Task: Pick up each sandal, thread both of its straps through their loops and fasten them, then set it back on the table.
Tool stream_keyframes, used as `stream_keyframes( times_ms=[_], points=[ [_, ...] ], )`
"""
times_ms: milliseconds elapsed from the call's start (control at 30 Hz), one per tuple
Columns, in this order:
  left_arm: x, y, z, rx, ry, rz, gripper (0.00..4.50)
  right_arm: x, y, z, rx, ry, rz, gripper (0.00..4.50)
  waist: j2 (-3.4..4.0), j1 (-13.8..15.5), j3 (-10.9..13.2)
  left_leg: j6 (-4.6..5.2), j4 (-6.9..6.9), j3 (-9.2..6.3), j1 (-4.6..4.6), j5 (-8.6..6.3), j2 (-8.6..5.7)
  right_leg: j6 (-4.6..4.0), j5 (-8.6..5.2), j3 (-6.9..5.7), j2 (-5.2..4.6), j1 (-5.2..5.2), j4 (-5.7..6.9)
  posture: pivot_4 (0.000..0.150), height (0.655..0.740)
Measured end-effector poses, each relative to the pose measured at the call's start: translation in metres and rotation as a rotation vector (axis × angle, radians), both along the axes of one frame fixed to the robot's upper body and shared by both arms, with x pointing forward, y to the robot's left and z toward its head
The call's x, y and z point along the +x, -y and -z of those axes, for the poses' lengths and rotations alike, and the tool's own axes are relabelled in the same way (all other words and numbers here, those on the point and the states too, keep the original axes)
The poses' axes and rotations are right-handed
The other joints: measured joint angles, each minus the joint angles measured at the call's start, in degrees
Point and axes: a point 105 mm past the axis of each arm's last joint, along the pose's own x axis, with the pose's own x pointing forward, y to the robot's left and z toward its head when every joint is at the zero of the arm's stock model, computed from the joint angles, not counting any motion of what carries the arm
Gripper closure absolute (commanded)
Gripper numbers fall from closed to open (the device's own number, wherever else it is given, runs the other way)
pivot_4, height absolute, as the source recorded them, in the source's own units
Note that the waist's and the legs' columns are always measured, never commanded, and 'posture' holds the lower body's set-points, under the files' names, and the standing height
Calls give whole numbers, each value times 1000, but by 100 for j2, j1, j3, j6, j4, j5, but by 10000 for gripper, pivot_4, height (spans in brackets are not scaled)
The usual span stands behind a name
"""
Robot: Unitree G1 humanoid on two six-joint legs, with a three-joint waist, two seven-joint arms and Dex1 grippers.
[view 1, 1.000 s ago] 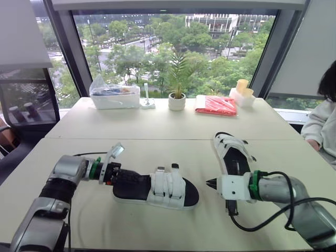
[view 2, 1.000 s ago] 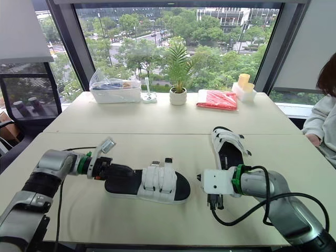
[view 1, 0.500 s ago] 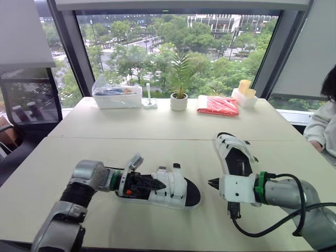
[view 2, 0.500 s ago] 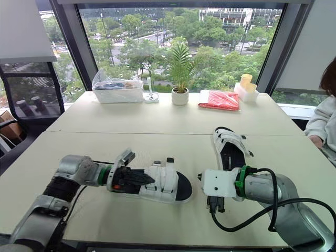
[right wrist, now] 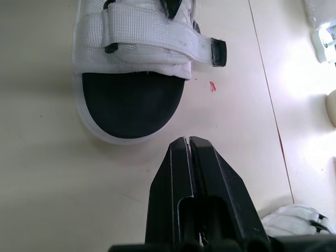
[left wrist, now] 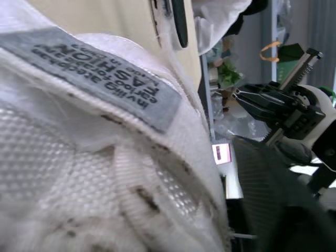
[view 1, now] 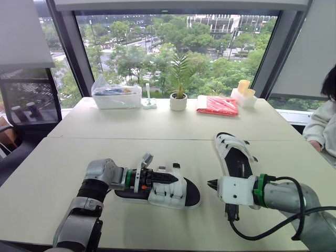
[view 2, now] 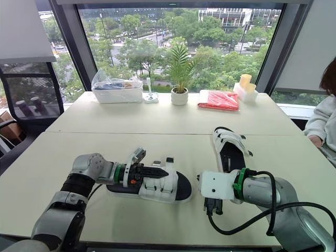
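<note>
Moved: my left fingers have gone from the heel of the near sandal forward along its footbed, up to the white straps. My right fingers have barely shifted.
Near sandal: it lies flat on the worktop, not lifted, between my two arms.
Long axis: it runs across me, with the heel toward my left arm and the dark toe toward my right, almost along the line joining my two arms.
Left fingers: they lie low over the footbed with their tips in among the straps. They look spread: the left wrist view is mostly white webbing and a grey label, very close, with one dark finger well off to the right.
Right fingers: pressed together and holding nothing. They are just beside the toe but apart from it, with the tips pointing at it.
Straps: two black-tipped ends stand up on the far side of the near sandal. I cannot tell whether either is through its loop.
Nearer arm: the left, already in contact at the strap band. The right would have to open and cross the toe to reach a strap end.
Far sandal: it lies on the worktop just behind my right arm, with its long axis running away from me.
Step, as I judge it: securing the near sandal before threading. Neither sandal looks finished yet.
</note>
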Motion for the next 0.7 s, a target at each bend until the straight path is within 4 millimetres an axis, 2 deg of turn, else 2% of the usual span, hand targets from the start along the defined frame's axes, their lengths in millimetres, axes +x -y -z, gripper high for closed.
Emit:
stream_keyframes(
  times_ms=[67, 100, 233, 333, 433, 533, 600, 700],
  points=[
    [0, 0, -3, -19, 0, -2, 42653, 0, -1, 1, 1, -3, -5, 45000, 0, 0, 0, -1, 0, 0, 0, 1, 0, 0, 0, 0, -1, 0, 0, 1500, 7374],
    [0, 1, -4, -25, 0, -1, 44436, 0, -2, 1, 1, -1, -7, 45000, 2, 2, -1, -1, 0, 0, 3, 1, -1, 0, 0, 0, -1, 3, 1, 1500, 7374],
    [2, 1, -5, -17, 7, -24, 44436, 2, -3, -3, 1, 12, -12, 45000, 2, 6, -1, -2, 3, 0, 5, 1, -2, 0, 0, 0, -2, 3, 8, 1500, 7374],
    [15, 2, -11, -47, 24, -115, 44436, 2, -4, -3, 0, 14, -16, 45000, 1, 27, -1, -3, 9, -1, 3, 2, -2, 0, 0, 0, -3, 3, 10, 1500, 7374],
    [48, 10, -25, -101, 114, -320, 44436, 3, -4, -3, 0, 15, -16, 45000, -2, 129, 1, -4, 33, -3, -11, 1, -2, 7, 5, -3, -5, -1, 12, 1500, 7374],
    [90, 12, -39, -162, 189, -640, 44436, 6, -3, -3, 2, 15, -11, 45000, -4, 151, 2, -6, 56, -3, -42, 1, -6, 25, 18, -3, -12, -14, 4, 1500, 7374],
    [115, 5, -40, -195, 186, -877, 44436, 8, -7, -4, 29, 14, -17, 45000, -6, 145, 3, -7, 62, -2, -58, 1, -12, 33, 24, -3, -17, -26, -1, 1500, 7374],
    [135, -3, -36, -208, 148, -1110, 44436, 9, -13, -4, 43, 13, -31, 45000, -6, 138, 3, -7, 63, -3, -67, 2, -25, 36, 26, -3, -22, -36, 0, 1500, 7374]
  ],
)
